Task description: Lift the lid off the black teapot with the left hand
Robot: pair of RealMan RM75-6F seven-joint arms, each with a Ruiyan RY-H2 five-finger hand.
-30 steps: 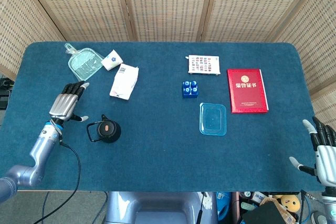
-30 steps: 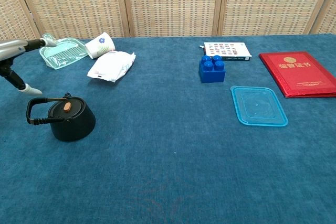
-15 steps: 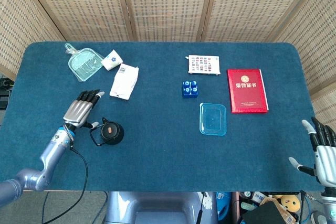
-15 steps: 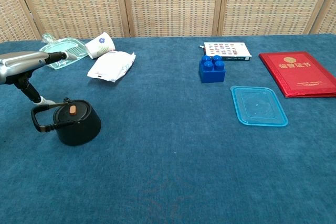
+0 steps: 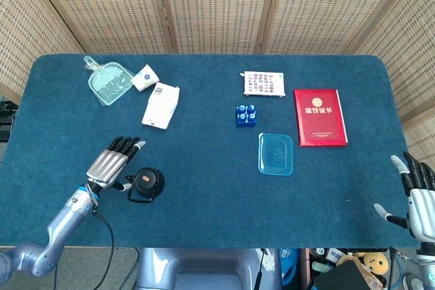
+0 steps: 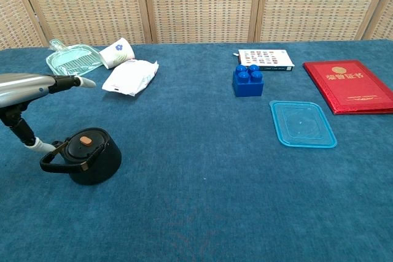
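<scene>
The black teapot [image 5: 146, 184] stands near the table's front left, its lid on it with a brown knob [image 6: 85, 141] on top. Its loop handle [image 6: 58, 159] points left toward my left hand [image 5: 112, 166]. That hand hovers just left of the pot with fingers stretched out and apart. Its thumb [image 6: 35, 145] reaches down to the handle and seems to touch it. It holds nothing. My right hand [image 5: 418, 195] hangs open off the table's front right corner, seen only in the head view.
A green dustpan [image 5: 109, 81], a paper cup [image 5: 144, 77] and a white packet [image 5: 161, 104] lie at the back left. A blue brick [image 5: 246, 115], a card box [image 5: 264, 83], a clear blue tray [image 5: 275, 153] and a red booklet [image 5: 319, 116] lie right of centre.
My left hand has moved toward the front edge and right, closing on the teapot. The teapot has slid nearer the front edge and turned, its handle swinging round.
</scene>
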